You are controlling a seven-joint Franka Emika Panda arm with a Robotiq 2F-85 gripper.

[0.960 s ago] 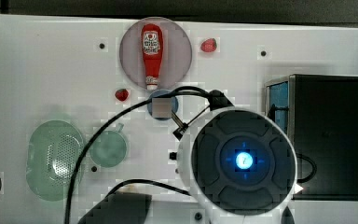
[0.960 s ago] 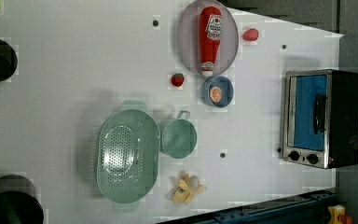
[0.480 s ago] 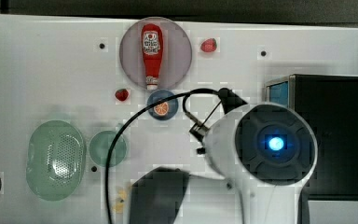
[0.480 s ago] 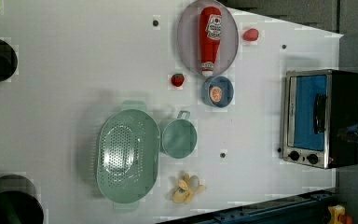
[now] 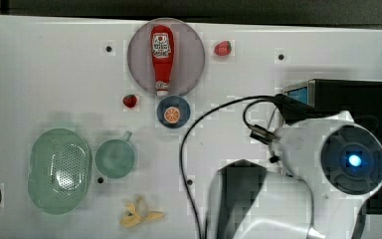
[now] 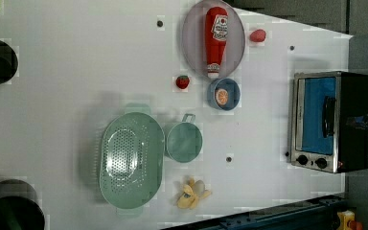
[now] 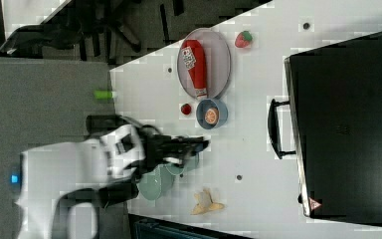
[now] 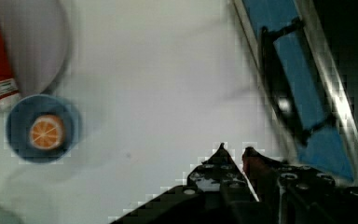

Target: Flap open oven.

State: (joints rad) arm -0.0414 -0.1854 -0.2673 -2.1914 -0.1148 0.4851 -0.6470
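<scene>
The oven (image 6: pixel 330 120) stands at the left view's right edge, black with a silver front frame, small knobs and a blue-tinted door, which is closed. Its black bar handle (image 7: pixel 273 128) stands out from the front in the right view. In the wrist view the blue door (image 8: pixel 307 93) and its handle (image 8: pixel 279 84) lie just beyond my gripper (image 8: pixel 234 150). The fingers are together and hold nothing, a short way off the handle. In the top view my arm (image 5: pixel 348 159) covers much of the oven (image 5: pixel 348 94). The gripper's tip (image 6: pixel 366 120) shows over the oven's black body in the left view.
A ketchup bottle (image 5: pixel 162 57) lies on a grey plate (image 5: pixel 191 59). Near it are two strawberries (image 5: pixel 223 48) (image 5: pixel 130 100) and a blue bowl with an orange slice (image 5: pixel 173 112). A green colander (image 5: pixel 58 169), a teal cup (image 5: pixel 115 158) and a banana (image 5: pixel 140 213) sit at the top view's lower left.
My arm has swung to the top view's right, closer to the oven. In the left view the gripper's tip shows over the oven's black body.
</scene>
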